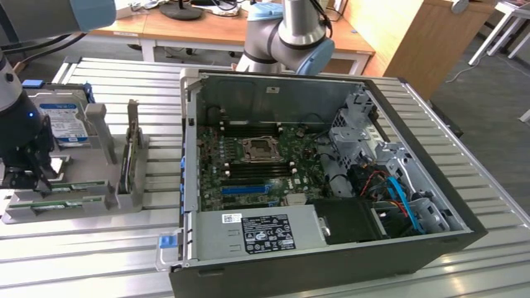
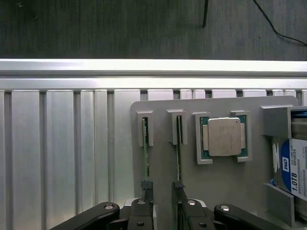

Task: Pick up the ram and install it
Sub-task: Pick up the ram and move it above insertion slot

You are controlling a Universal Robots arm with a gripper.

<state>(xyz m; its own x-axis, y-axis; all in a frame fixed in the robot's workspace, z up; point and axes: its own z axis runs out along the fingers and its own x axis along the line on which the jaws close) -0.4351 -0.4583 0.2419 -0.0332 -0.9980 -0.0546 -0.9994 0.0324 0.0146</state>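
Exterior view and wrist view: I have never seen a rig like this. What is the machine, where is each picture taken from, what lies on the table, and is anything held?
The machine is two robot arms at a slatted metal table. The exterior view comes from a camera off the arms. It takes in an open computer case and, at that view's left, a grey tray of parts. The wrist view comes from a camera on one arm's wrist, looking down at that tray. The tray carries two ram sticks seen edge-on in slots, a square CPU chip and a hard drive. The end effector hangs nearest the ram sticks, jaws open, holding nothing.
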